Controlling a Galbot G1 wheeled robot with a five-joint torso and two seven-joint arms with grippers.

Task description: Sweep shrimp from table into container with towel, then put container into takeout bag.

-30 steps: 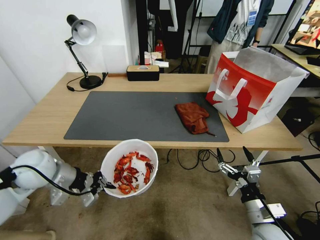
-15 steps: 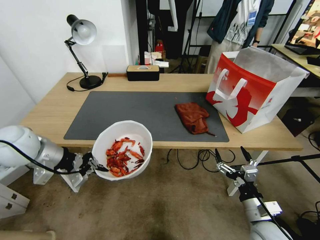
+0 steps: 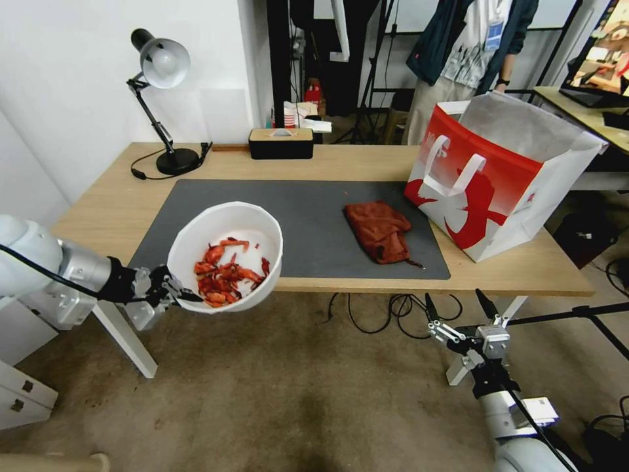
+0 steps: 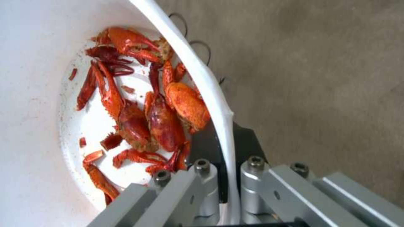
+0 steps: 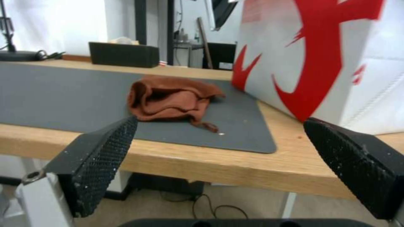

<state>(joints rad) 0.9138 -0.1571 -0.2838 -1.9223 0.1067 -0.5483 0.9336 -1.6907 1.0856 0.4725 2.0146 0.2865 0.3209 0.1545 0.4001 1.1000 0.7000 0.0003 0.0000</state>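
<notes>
Counter (image 3: 98, 229): wide light wood top, white legs, carrying everything below except the container; its near edge is running bare between mat and floor.

Mat (image 3: 262, 223): dark grey rectangle lying along the counter's middle, its centre and left bare.

Bag (image 3: 485, 196): red-and-white paper, standing upright at the counter's right end with its mouth gaping open, white handles hanging on the front; its near corner is sitting just beside the mat's right edge. In the right wrist view the bag (image 5: 320, 63) is standing to the right of the towel (image 5: 168, 101).

Lamp (image 3: 160, 98): black-based desk lamp standing at the back left corner, well apart from the mat's working area.

Box (image 3: 280, 143): dark, wood-topped, sitting at the back edge, centre.

Container (image 3: 203, 229): white round tub, hanging in the air over the counter's near left edge, tilted toward the camera. The left gripper (image 3: 171, 293) is pinching its rim, one finger inside the wall and one outside, as the left wrist view shows at the rim (image 4: 219, 104).

Towel (image 3: 380, 231): rust-brown, lying crumpled on the mat's right part, between container and bag.

Shrimp (image 3: 226, 278): red-orange pieces lying piled in the container's low side; the pile (image 4: 156, 113) is resting against the wall nearest the gripper.

Right gripper (image 3: 462, 308): hanging below the counter's near edge, right of centre, fingers spread wide and holding nothing.
</notes>
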